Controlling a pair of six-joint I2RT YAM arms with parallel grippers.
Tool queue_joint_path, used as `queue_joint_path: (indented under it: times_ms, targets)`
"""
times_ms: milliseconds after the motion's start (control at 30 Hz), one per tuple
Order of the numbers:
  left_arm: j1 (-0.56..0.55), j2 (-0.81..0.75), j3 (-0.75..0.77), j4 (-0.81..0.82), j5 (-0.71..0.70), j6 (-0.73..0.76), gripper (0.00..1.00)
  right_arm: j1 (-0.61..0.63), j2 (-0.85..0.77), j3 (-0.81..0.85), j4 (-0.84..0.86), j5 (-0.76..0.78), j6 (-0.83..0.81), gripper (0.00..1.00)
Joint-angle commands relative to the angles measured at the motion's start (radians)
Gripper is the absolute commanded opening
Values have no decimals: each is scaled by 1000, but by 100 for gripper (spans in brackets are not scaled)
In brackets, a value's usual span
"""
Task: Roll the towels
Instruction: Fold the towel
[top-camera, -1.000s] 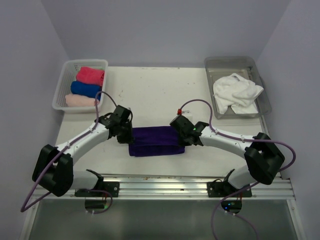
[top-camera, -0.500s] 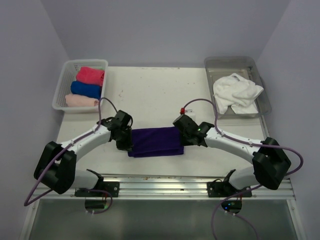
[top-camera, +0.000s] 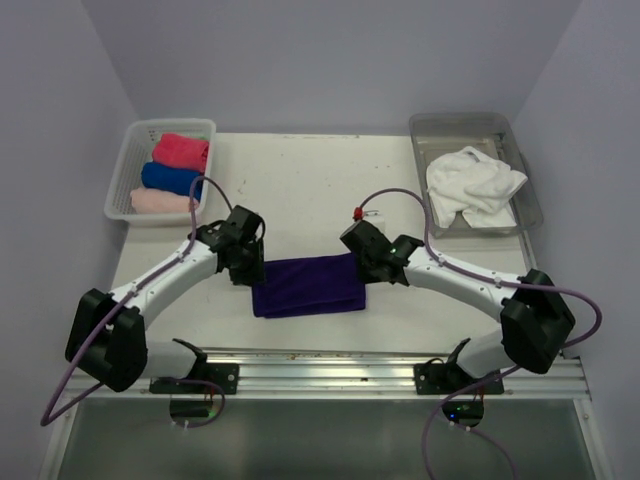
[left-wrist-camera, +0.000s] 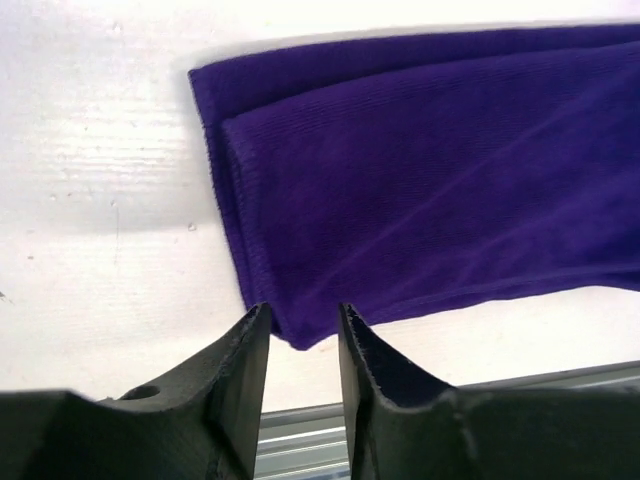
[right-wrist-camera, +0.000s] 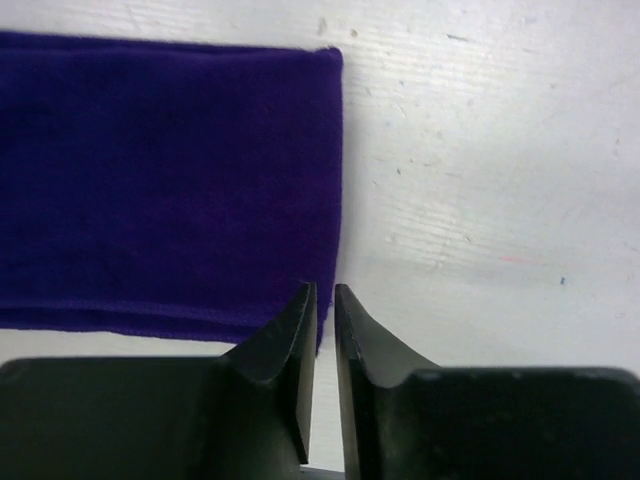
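A purple towel (top-camera: 308, 286) lies folded flat on the table near the front edge. It also shows in the left wrist view (left-wrist-camera: 420, 170) and the right wrist view (right-wrist-camera: 160, 180). My left gripper (top-camera: 244, 266) hovers at the towel's left end with its jaws a little apart and nothing between the pads. A towel corner shows behind the gap. My right gripper (top-camera: 366, 264) is at the towel's right end. Its jaws are closed to a thin slit and hold nothing, with the towel's right edge just beside the fingertips (right-wrist-camera: 305, 320).
A white basket (top-camera: 128, 205) at the back left holds rolled pink, blue and pale pink towels. A clear bin (top-camera: 524, 180) at the back right holds crumpled white towels (top-camera: 472, 185). A metal rail (top-camera: 330, 365) runs along the table's front edge.
Both grippers have stayed at the towel's ends. The towel now lies flat, shifted slightly toward the front and left.
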Motion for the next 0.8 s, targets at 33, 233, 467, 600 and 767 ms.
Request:
queue_joint_path:
  times_ms: [33, 233, 467, 600, 767]
  targets:
    - [-4, -38, 14, 28, 53, -4, 26, -6, 95, 114, 48, 3, -63, 11]
    - [-6, -6, -133, 203, 274, -5, 1, -58, 249, 213, 131, -72, -124, 0]
    - [7, 230, -53, 183, 113, 53, 0, -137, 379, 204, 171, -141, -161, 0]
    - [8, 331, 66, 176, 65, 90, 0, -138, 312, 57, 227, -117, -83, 0]
    - [13, 538, 312, 134, 17, 140, 0, -97, 148, -172, 255, -89, 76, 0]
